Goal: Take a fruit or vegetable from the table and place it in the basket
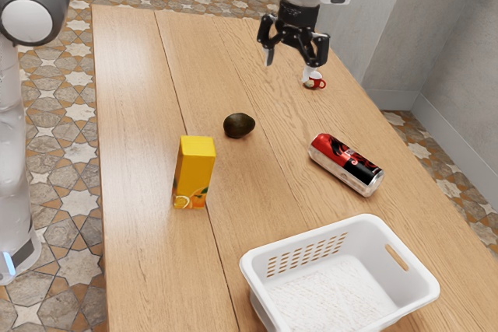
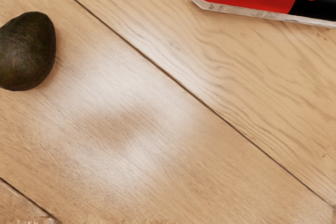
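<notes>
Exterior view: bright, even light; pale sheen lies along the table [image 1: 128, 114]. Wrist view: broad whitish glare on the table; one dim patch within, possibly a shadow; faint soft shadow edges the avocado [image 2: 26, 51].

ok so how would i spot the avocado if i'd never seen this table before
On the wooden table, find the white basket at the near end of the exterior view, then the upright yellow carton farther back. Just beyond the carton, slightly toward that view's right, lies the avocado. It's dark, rounded and unprinted, unlike the bright carton and the red-and-black can.
</notes>
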You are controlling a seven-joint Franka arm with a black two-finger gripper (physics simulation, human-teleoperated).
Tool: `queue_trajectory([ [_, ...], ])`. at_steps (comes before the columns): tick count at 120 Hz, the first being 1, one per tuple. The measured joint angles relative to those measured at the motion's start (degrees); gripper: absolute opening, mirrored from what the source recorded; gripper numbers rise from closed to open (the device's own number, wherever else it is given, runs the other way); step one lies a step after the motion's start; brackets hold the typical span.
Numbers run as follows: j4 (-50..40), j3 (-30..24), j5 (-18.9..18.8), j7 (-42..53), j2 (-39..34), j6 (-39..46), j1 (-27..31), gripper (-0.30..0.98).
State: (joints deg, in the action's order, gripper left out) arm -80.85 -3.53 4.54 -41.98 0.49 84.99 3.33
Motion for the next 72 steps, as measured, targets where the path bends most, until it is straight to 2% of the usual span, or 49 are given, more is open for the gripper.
queue_trajectory([
  [18,0.17,-0.15,0.72,-22.01,0.91,-0.61,-0.50,0.69],
  [33,-0.48,3.21,2.28,-33.72,-3.93,-2.90,-4.07,0.69],
  [38,-0.48,6.37,2.75,-33.92,-3.44,-3.80,-5.91,0.69],
  [54,-0.67,13.43,5.59,-29.02,0.83,-5.51,-4.15,0.69],
  [72,-0.44,15.22,6.58,-16.38,7.41,-1.95,1.35,0.69],
])
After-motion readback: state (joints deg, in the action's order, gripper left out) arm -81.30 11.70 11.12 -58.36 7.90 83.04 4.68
